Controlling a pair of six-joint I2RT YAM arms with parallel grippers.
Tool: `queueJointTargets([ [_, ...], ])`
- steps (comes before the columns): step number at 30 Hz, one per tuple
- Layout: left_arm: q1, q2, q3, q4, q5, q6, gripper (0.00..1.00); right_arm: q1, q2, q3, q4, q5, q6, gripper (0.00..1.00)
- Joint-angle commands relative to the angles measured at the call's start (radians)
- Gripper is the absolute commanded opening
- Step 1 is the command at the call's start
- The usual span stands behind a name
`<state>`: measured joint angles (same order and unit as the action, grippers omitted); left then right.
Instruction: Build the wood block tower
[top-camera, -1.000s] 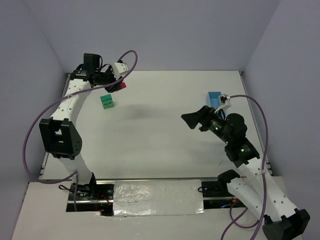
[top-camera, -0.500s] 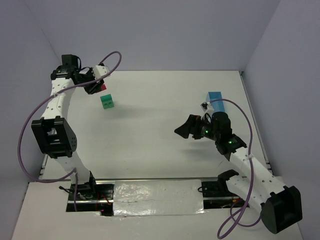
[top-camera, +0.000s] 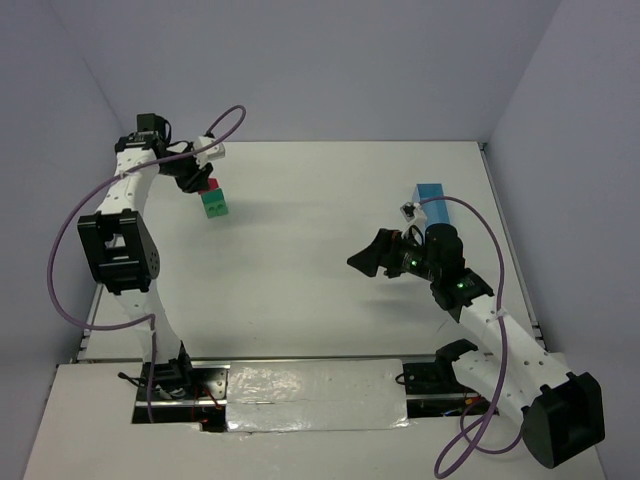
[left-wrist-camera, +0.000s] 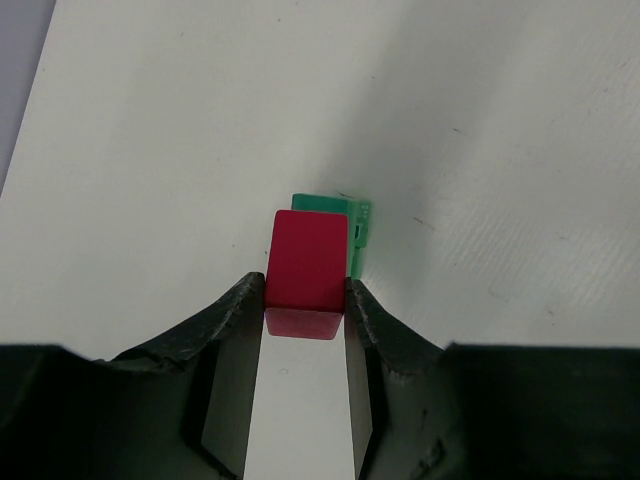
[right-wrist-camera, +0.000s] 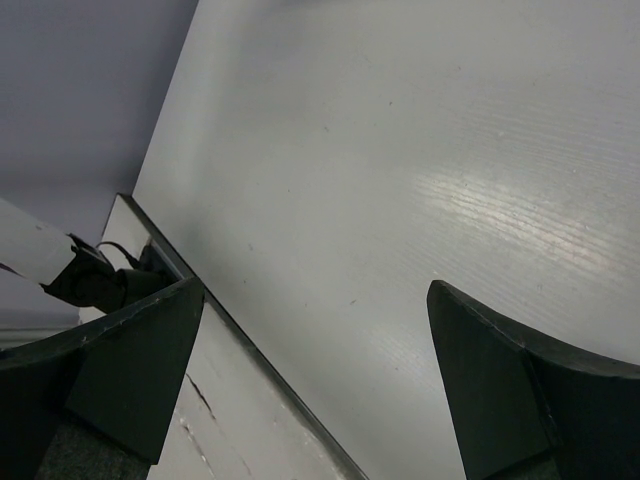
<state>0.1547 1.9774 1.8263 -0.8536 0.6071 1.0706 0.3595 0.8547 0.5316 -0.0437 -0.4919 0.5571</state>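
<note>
My left gripper (top-camera: 205, 184) is shut on the red block (left-wrist-camera: 306, 268), held between its two jaws. In the left wrist view the green blocks (left-wrist-camera: 354, 232) show just behind and below the red block. From above, the green stack (top-camera: 214, 205) stands at the table's far left and the red block (top-camera: 211, 186) hangs directly over its back edge. I cannot tell whether the two touch. My right gripper (top-camera: 366, 256) is open and empty, held above the middle right of the table, far from the red and green blocks.
A light-blue oblong block (top-camera: 431, 199) stands at the far right behind the right arm. The table's near edge and a dark frame (right-wrist-camera: 150, 262) show in the right wrist view. Grey walls close in the table on three sides.
My left gripper has carried the red block back toward the green stack and now holds it just over the stack. The right arm swung left and lower earlier and has since stayed put.
</note>
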Motion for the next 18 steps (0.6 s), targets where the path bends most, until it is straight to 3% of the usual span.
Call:
queueJointTargets([
  [1, -0.01, 0.011, 0.059, -0.002, 0.022, -0.007, 0.04, -0.005, -0.002, -0.008, 0.065, -0.025, -0.005, 1.0],
  [11, -0.035, 0.038, 0.073, 0.001, -0.03, -0.032, 0.16, -0.005, -0.014, -0.015, 0.07, -0.031, -0.005, 1.0],
  [18, -0.043, 0.049, 0.079, -0.009, -0.041, -0.024, 0.18, -0.005, -0.022, -0.016, 0.067, -0.03, -0.006, 1.0],
])
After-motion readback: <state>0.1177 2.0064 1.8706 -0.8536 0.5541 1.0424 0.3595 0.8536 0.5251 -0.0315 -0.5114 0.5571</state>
